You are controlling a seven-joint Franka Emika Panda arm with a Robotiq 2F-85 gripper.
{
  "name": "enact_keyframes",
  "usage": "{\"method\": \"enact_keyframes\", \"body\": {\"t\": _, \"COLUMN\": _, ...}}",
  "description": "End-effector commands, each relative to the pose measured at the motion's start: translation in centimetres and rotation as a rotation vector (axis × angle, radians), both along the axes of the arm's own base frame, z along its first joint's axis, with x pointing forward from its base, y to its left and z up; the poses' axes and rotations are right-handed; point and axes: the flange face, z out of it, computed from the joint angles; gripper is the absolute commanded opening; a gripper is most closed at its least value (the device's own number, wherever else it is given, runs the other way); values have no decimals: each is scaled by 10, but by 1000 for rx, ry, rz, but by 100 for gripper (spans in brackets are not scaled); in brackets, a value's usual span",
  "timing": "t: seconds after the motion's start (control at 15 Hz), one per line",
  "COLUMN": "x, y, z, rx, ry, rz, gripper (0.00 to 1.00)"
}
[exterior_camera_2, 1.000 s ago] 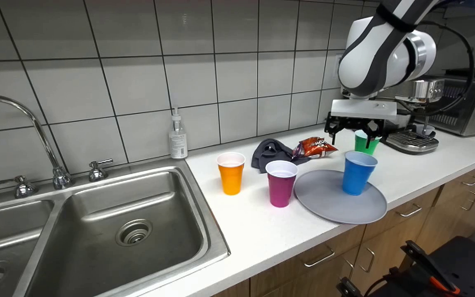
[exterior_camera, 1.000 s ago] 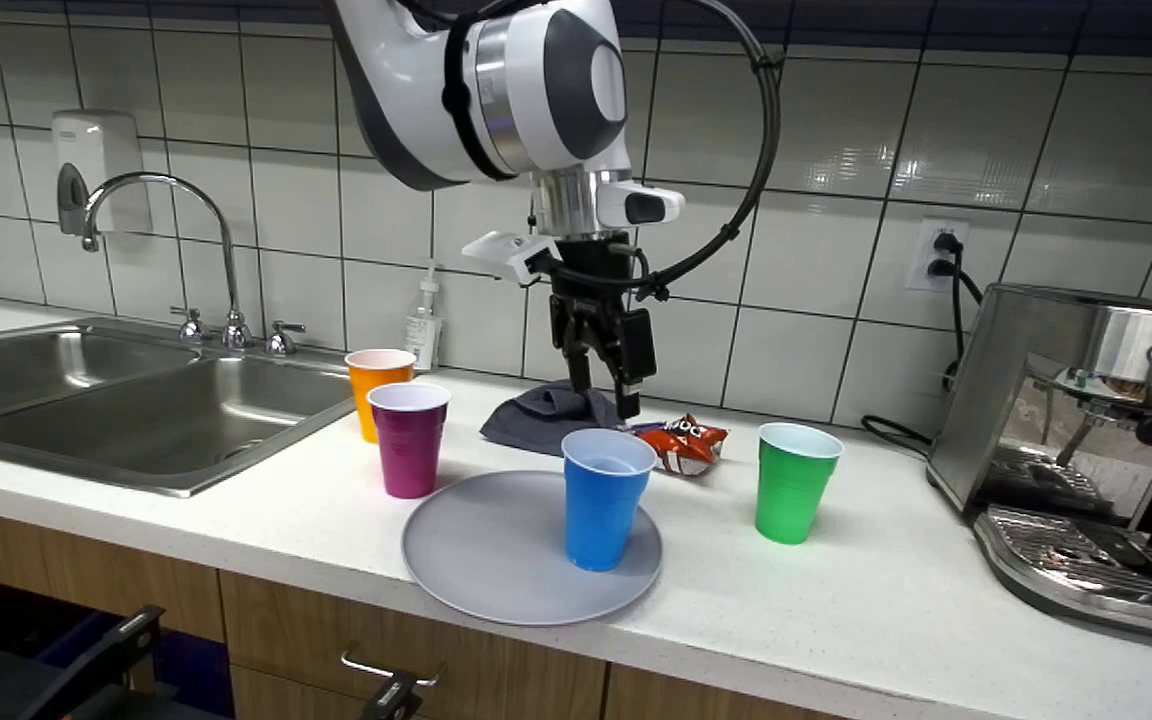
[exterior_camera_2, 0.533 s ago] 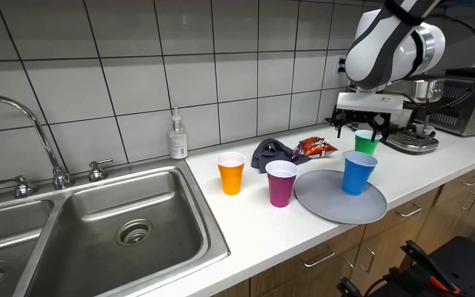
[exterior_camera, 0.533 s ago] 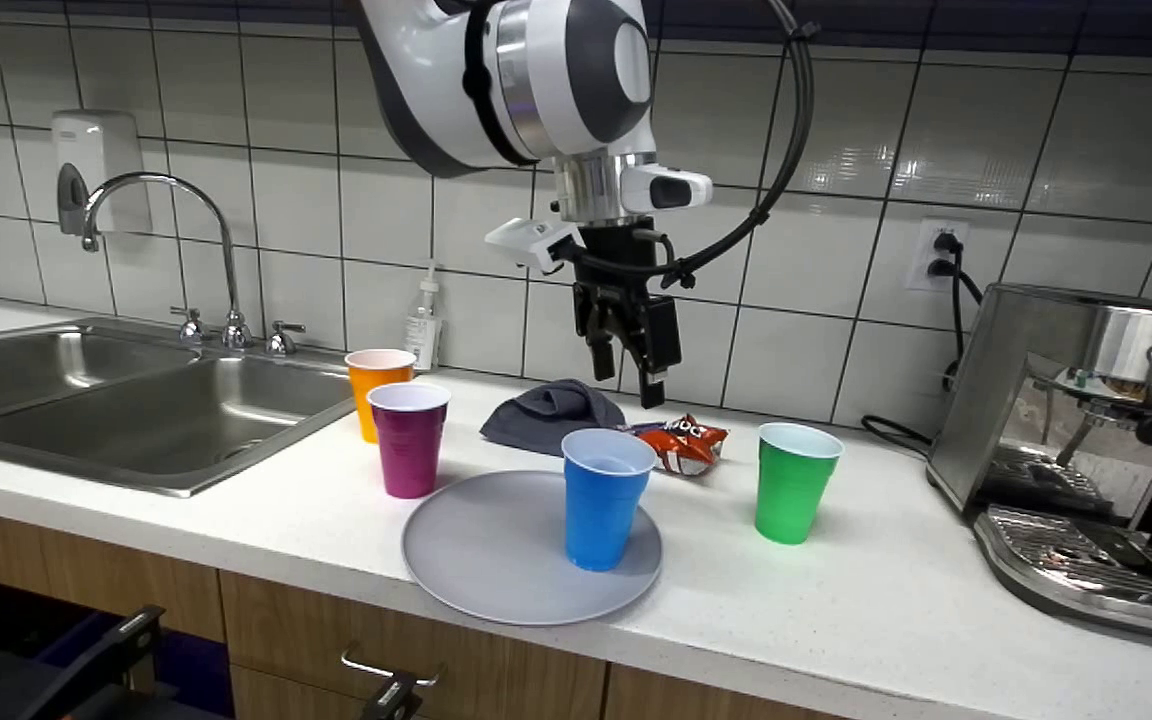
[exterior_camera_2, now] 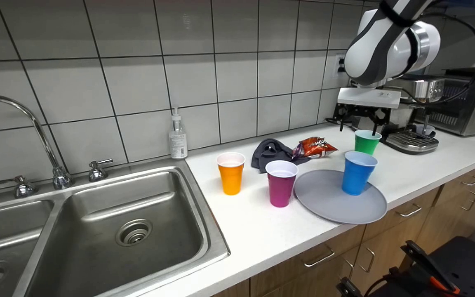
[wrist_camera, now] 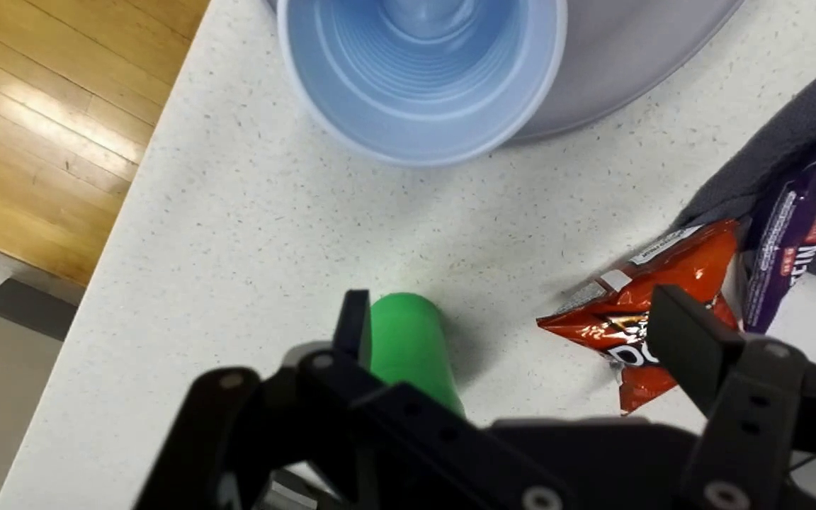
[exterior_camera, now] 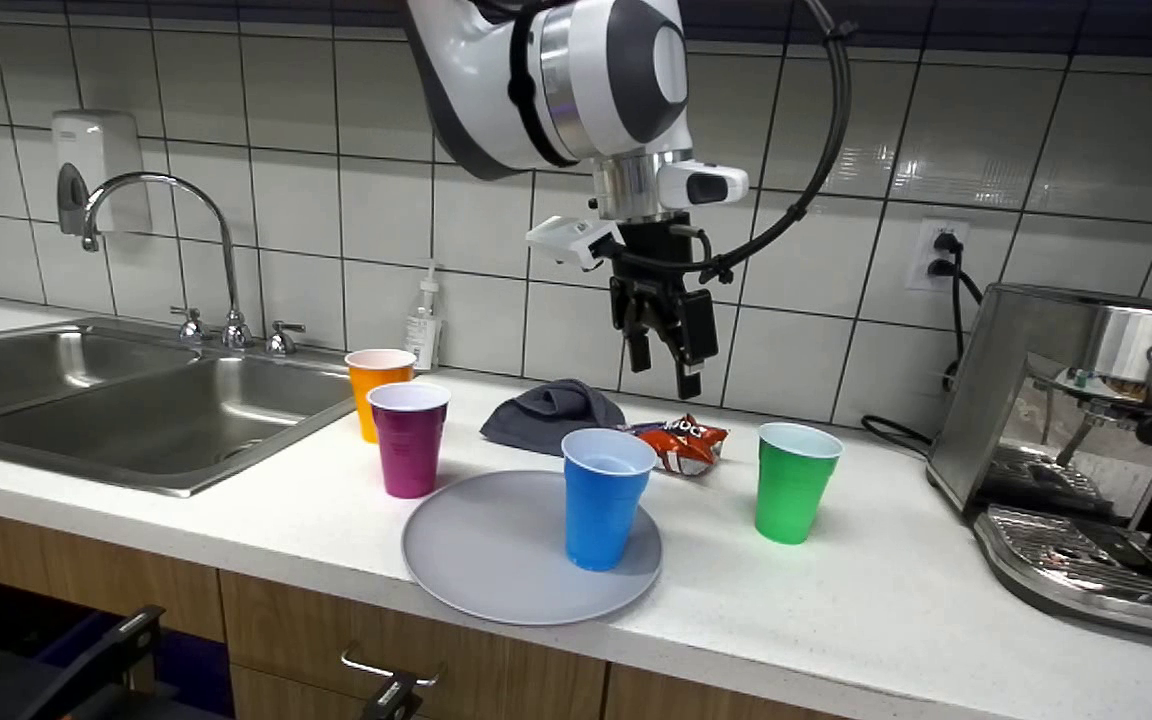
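Note:
My gripper is open and empty, above the counter; it also shows in an exterior view and in the wrist view. In the wrist view a green cup shows beyond the left finger, partly hidden by it, and a red chip bag beyond the right finger. The green cup stands upright. A blue cup stands on a grey round plate. The bag lies against a dark cloth. A purple cup and an orange cup stand nearer the sink.
A steel double sink with a faucet and a soap bottle is at one end. A coffee machine stands at the other. The tiled wall runs behind. The counter's front edge shows in the wrist view.
My gripper has moved across toward the coffee machine side and a little higher, away from above the cloth. It stays open. The cups, plate, bag and cloth have not moved.

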Motion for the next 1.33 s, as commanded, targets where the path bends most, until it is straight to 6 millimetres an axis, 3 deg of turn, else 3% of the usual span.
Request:
{"method": "enact_keyframes", "body": {"t": 0.0, "x": 22, "y": -19, "z": -4, "rx": -10, "ry": 13, "rz": -5, "gripper": 100}}
{"method": "enact_keyframes", "body": {"t": 0.8, "x": 88, "y": -59, "z": -25, "rx": -44, "ry": 5, "rz": -75, "gripper": 100}}
{"method": "enact_keyframes", "body": {"t": 1.27, "x": 112, "y": -83, "z": -33, "rx": -58, "ry": 9, "rz": -129, "gripper": 100}}
